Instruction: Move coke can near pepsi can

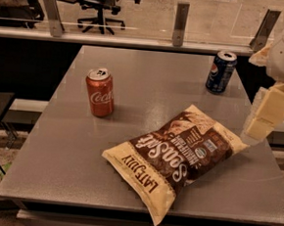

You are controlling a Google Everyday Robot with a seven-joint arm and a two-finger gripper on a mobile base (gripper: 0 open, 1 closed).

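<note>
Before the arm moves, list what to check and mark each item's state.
1. The coke can stands upright on the table, left side: ok.
2. The pepsi can stands upright, far right: ok.
3. Bare surface beside the pepsi can for set-down: ok.
4. The gripper is at the coke can: not ok; it hangs over the table's right edge.
5. A low path across to the coke can is free: probably not ok; the chip bag lies mid-table.

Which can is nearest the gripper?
The dark blue pepsi can, far right, close to the gripper at the right edge of the table; the red coke can stands left.
</note>
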